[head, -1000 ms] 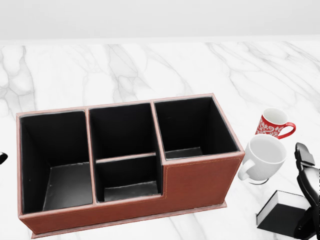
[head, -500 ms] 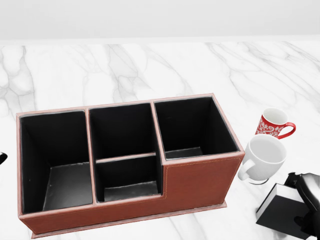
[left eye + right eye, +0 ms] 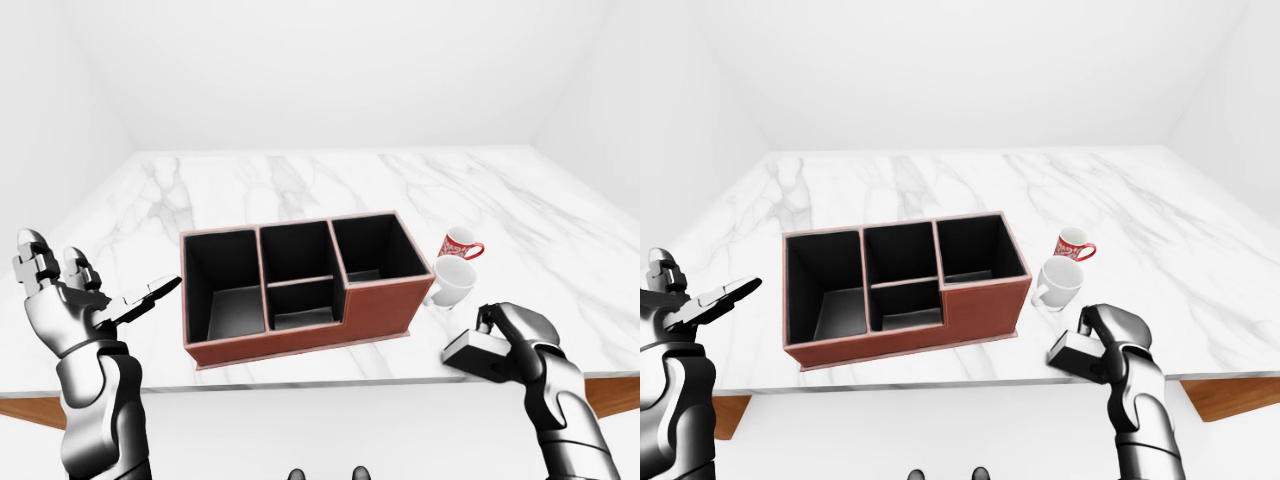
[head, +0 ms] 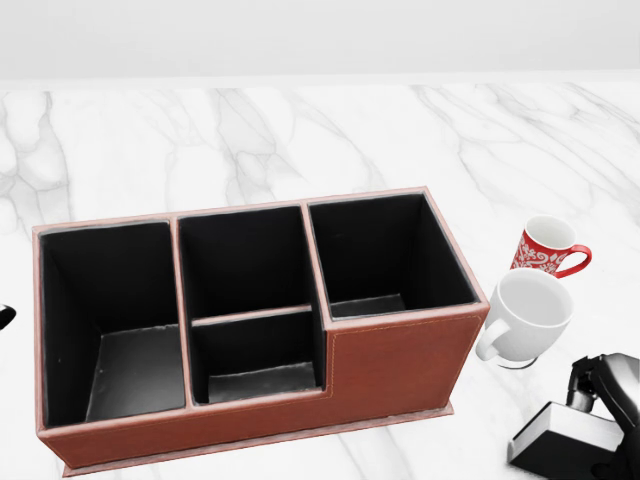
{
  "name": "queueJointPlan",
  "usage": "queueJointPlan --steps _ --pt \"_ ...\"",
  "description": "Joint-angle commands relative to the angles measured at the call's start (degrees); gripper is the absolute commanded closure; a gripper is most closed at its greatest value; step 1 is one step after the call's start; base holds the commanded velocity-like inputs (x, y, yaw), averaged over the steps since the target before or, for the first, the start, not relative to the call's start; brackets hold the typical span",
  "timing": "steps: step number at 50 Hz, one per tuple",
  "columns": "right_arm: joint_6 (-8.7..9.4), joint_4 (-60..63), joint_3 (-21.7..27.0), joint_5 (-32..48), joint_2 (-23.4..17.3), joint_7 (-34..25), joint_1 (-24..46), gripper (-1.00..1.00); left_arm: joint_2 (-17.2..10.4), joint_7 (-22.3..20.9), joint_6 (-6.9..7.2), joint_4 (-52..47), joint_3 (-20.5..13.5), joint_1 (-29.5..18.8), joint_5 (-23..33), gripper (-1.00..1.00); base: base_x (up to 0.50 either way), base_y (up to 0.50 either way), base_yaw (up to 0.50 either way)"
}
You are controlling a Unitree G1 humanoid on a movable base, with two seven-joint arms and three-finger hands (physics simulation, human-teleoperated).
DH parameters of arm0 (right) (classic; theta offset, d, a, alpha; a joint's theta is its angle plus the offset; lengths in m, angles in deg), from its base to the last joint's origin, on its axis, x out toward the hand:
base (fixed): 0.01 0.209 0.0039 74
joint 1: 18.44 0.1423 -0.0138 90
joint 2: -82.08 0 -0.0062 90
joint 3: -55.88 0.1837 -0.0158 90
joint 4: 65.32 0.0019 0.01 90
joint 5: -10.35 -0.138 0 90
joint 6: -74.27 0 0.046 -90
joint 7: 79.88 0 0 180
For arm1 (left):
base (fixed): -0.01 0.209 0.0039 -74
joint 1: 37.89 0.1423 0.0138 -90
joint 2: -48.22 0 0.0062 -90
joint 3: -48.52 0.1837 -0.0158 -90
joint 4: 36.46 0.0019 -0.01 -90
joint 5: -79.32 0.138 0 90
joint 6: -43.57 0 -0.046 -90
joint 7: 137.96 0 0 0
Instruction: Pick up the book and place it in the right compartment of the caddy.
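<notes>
The brown caddy [image 3: 300,330] with black compartments stands mid-table; its right compartment [image 4: 385,255] holds nothing. The black book [image 3: 468,352] with white page edges sits near the table's near edge, to the right of the caddy and below the mugs. My right hand [image 3: 492,332] curls over the book's right end, fingers [image 4: 592,378] wrapped round it, the book tilted. In the head view only the book's left part [image 4: 555,440] shows at the bottom right corner. My left hand [image 3: 100,292] is raised left of the caddy, open, fingers spread, holding nothing.
A white mug [image 4: 525,315] stands just right of the caddy's right end, a red patterned mug [image 4: 545,245] behind it. The marble table's [image 3: 300,180] near edge [image 3: 320,382] runs just below the caddy and book. White walls surround the table.
My right hand has come down and closed over the book's right end. The book has shifted lower in the head view and tilted. Caddy, mugs and left hand are unchanged.
</notes>
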Motion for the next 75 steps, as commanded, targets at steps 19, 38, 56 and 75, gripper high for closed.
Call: queueJointPlan --steps 19,38,56,75 --pt "0.00 49.8 22.0 -11.6 -1.5 -25.6 -0.3 1.00 -0.4 0.5 0.00 -1.9 -0.4 -0.6 0.1 -1.00 0.00 0.00 0.00" --pt "0.00 47.8 2.7 -12.3 -25.0 -25.6 41.3 1.00 -0.5 0.5 0.00 -1.6 -0.3 -0.6 0.2 -1.00 0.00 0.00 0.00" --pt "0.00 22.0 -9.0 -6.1 -5.0 -25.6 61.0 1.00 -0.5 0.6 0.00 -1.8 -0.2 -0.7 0.2 -1.00 0.00 0.00 0.00" --pt "0.00 14.7 -12.0 -30.0 4.2 -25.6 64.3 1.00 -0.3 0.5 0.00 -1.8 -0.3 -0.4 0.1 -1.00 0.00 0.00 0.00"
